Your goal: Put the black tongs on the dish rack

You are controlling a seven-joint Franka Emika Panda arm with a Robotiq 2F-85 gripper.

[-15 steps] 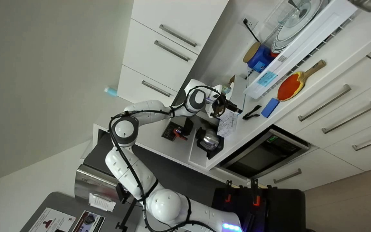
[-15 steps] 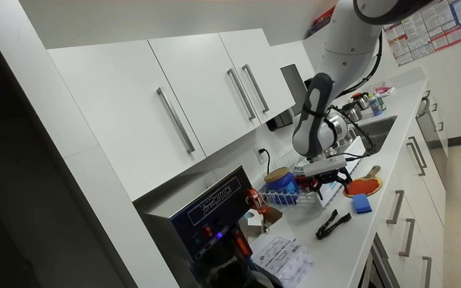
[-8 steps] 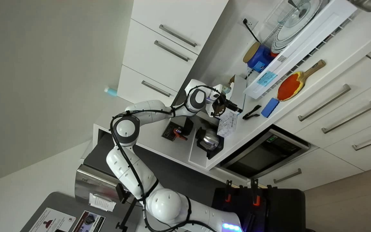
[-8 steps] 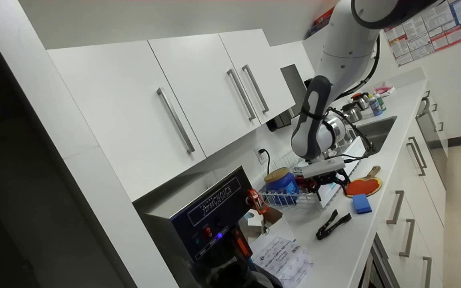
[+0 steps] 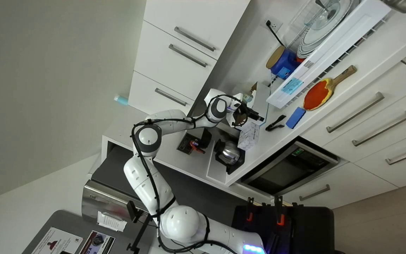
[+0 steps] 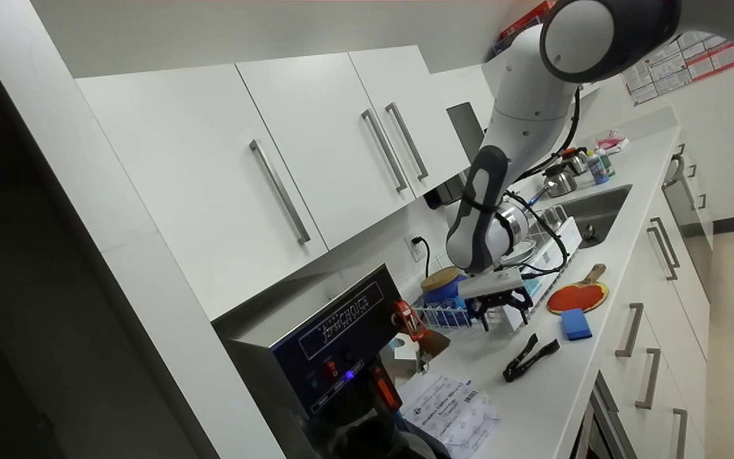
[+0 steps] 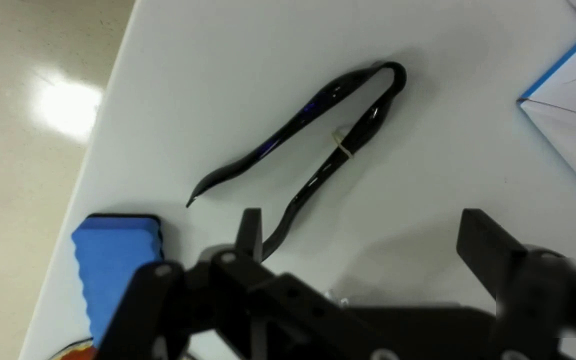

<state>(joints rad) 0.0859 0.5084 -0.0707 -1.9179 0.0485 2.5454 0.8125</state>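
Looks like the getting-ready-to-grab step, with jaws spread wide and holding nothing. Can see the black tongs (image 7: 313, 109) lying on the surface (image 7: 448, 165), close to the blue block (image 7: 115, 265) and, in an exterior view, to the right of the dish rack (image 6: 421, 317) and nearer. Next, likely needs to slide right, dip low over them, squeeze and lift.

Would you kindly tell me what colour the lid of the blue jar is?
The lid is tan; it shows best in an exterior view.
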